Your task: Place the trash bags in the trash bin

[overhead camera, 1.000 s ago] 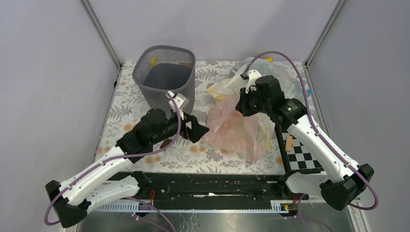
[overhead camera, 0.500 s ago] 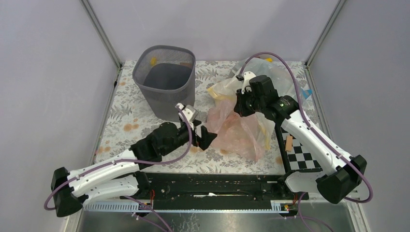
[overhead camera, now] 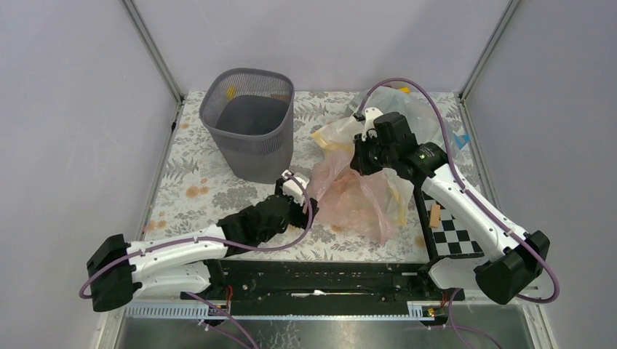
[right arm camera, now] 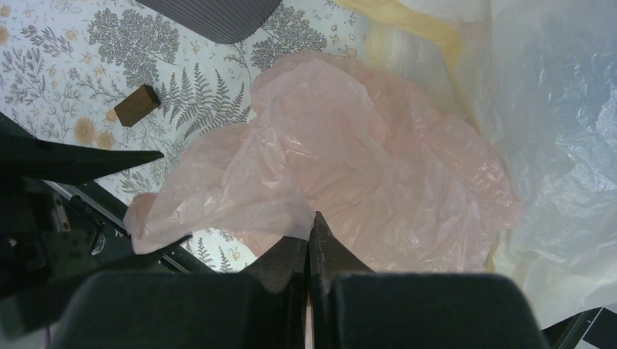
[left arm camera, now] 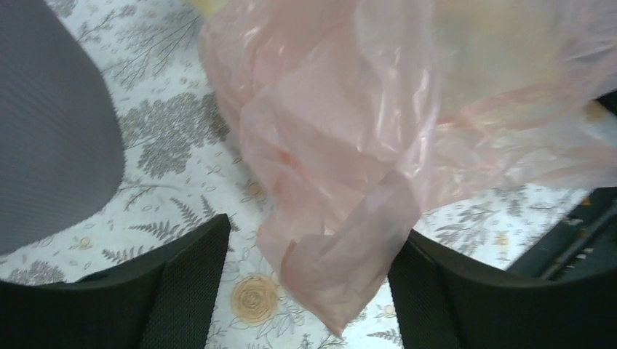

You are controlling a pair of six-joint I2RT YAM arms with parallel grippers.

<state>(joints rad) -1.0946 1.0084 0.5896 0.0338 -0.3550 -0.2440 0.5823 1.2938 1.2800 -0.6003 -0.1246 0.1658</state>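
L arm has dropped low since a sec ago. Its left fingers now sit at the near-left edge of the pink trash bag, in front of the trash bin and not touching it. R arm has barely shifted, just a touch back.

Left fingers are spread wide w/ the bag's lowest corner hanging between them, gaps either side, nothing gripped. Right fingers are clenched together on a fold at the top of the pink film, so I read the bag as hanging from them and draping down to the counter.

Bag is right of the bin, not in it. Bin stands upright at back-left, mouth up. Behind the pink bag lies a clear bag w/ a yellow band. Small brown block lies on the counter near the bin's base. Checkerboard sits front-right.
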